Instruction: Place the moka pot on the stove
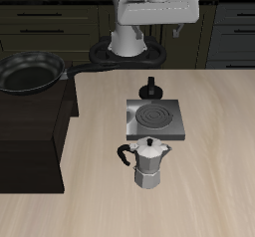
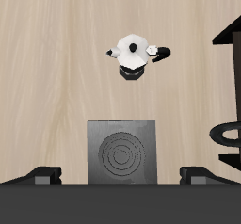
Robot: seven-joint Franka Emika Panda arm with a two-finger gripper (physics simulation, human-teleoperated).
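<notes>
The silver faceted moka pot (image 1: 149, 163) stands upright on the wooden table, just in front of the stove, toward the table's front edge. Its black handle sticks out sideways. The stove (image 1: 152, 117) is a flat square grey plate with a dark spiral coil, and nothing is on it. My gripper (image 1: 149, 27) hangs high above the table's back, well away from both. In the wrist view the moka pot (image 2: 134, 54) and the stove (image 2: 122, 152) show from above. My gripper (image 2: 122, 176) is open and empty, with the fingertips (image 2: 42, 176) wide apart.
A small black knob-like object (image 1: 150, 85) stands just behind the stove. A black frying pan (image 1: 28, 75) sits on a dark raised cabinet (image 1: 35, 131) on the table. Dark drawers line the back.
</notes>
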